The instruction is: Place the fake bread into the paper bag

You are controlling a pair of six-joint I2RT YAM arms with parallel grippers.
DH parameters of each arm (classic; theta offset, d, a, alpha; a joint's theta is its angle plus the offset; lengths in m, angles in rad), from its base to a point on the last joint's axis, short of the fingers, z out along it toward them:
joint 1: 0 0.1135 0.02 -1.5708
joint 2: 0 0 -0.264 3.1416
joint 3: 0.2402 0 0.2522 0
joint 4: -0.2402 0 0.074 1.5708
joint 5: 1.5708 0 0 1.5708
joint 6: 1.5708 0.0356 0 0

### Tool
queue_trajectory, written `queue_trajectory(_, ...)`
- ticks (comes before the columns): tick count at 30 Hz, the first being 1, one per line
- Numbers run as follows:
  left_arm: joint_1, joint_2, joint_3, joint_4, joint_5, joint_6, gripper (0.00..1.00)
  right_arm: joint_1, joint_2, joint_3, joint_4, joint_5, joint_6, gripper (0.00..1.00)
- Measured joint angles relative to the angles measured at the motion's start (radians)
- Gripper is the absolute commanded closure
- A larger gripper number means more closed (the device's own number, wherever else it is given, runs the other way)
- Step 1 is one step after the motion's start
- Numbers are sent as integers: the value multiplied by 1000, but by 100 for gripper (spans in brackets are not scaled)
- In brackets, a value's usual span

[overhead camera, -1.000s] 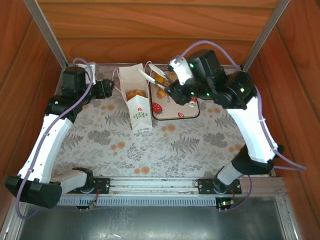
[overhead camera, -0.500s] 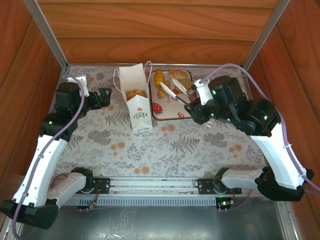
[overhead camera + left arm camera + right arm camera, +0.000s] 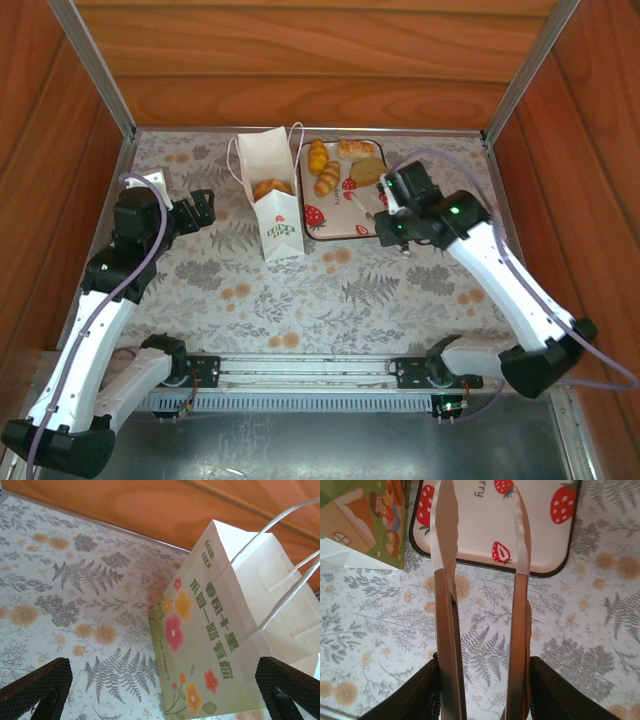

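The white paper bag (image 3: 272,195) stands upright at the back of the table with a golden pastry (image 3: 270,187) inside its open top. Several more pieces of fake bread, among them croissants (image 3: 328,178) and a brown bun (image 3: 368,170), lie on the strawberry-print tray (image 3: 340,228). My right gripper (image 3: 390,222) is shut on metal tongs (image 3: 445,555), whose arms stand apart and empty over the tray's near edge (image 3: 485,566). My left gripper (image 3: 200,210) is open, left of the bag and apart from it. The bag's flowered side (image 3: 215,630) faces the left gripper (image 3: 165,700).
Wooden walls close in the back and both sides. Floral cloth (image 3: 330,290) covers the table. The tray sits right beside the bag. A rail (image 3: 300,370) with both arm bases runs along the near edge.
My right arm swung back from over the middle of the tray to the tray's near edge, tongs still held. The left gripper opened wider and drew back from the bag.
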Motion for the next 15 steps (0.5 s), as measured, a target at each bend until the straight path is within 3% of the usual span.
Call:
queue_trajectory(8,0,35,-17,48,16,0,0,0,250,12,214,8,-14,54)
queue_trajectory(15,0,55,-19,63,19,3,0,-2,483,142,290,32,-11,51)
